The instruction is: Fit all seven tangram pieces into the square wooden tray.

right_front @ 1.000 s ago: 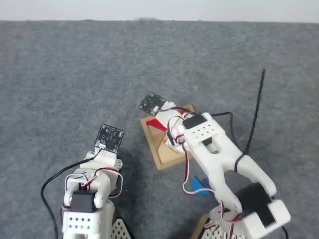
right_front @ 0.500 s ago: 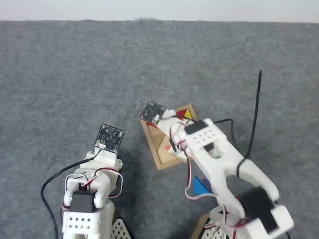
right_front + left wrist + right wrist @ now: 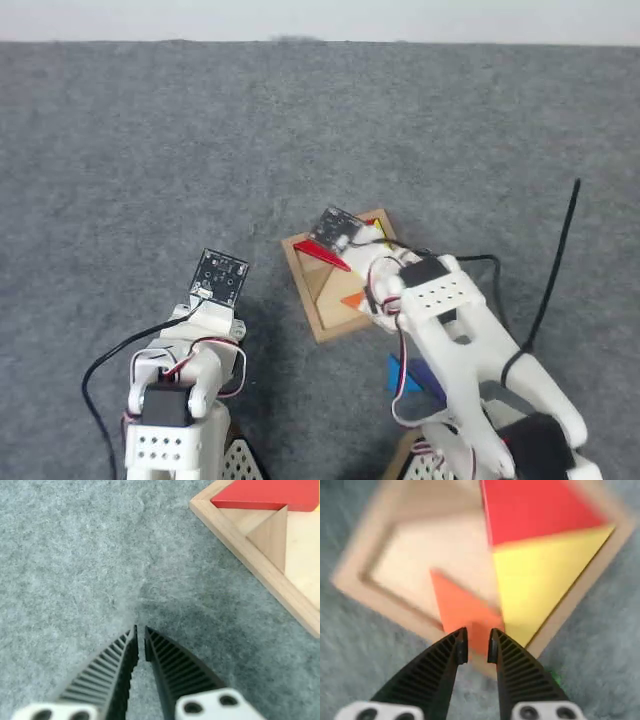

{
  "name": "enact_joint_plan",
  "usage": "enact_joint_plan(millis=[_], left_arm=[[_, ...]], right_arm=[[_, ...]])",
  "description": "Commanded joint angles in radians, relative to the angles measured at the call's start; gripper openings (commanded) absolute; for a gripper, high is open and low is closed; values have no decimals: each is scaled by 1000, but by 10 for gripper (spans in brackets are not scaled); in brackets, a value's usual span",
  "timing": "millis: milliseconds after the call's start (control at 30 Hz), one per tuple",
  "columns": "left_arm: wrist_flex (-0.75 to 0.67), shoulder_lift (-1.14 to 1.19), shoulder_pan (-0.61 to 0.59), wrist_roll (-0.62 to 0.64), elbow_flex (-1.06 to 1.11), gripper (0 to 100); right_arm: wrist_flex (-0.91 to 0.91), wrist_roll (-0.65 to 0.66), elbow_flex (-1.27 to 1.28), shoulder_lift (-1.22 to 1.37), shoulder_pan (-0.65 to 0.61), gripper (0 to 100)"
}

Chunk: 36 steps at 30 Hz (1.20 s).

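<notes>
The square wooden tray [image 3: 301,291] lies at mid-table under my right arm [image 3: 440,300]. It holds a red piece [image 3: 325,255], a yellow triangle [image 3: 378,232] and an orange triangle [image 3: 352,299]. My right gripper [image 3: 477,632] hovers over the tray's near rim [image 3: 395,612], its fingers a narrow gap apart above the orange triangle's [image 3: 460,607] tip, with yellow [image 3: 540,575] and red [image 3: 530,505] beyond. A blue piece [image 3: 408,374] lies on the carpet, partly under that arm. My left gripper [image 3: 140,630] is shut and empty above carpet, short of the tray corner [image 3: 250,565].
A plain wood-coloured triangle [image 3: 272,535] sits in the tray beside the red piece [image 3: 260,495]. A green speck [image 3: 555,680] shows on the carpet just outside the tray. Grey carpet spreads all around. The left arm [image 3: 190,370] stays at the near left edge.
My right arm has drawn back and to the right across the tray, uncovering the red and orange pieces. The left arm has not moved.
</notes>
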Motion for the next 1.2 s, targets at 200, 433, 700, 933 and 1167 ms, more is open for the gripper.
enact_joint_plan(millis=[200, 433, 700, 933, 1167], left_arm=[[3, -17, -6, -6, -10, 22], [3, -17, -6, -6, -10, 22], [3, -17, -6, -6, -10, 22], [3, -17, -6, -6, -10, 22], [3, -17, -6, -6, -10, 22]], right_arm=[[35, -158, -287, 127, -93, 84], [7, -233, -499, 452, -114, 82], [5, -269, -571, 530, -171, 80], [-25, -304, -566, 530, -180, 80], [-28, -301, -523, 478, -226, 80]])
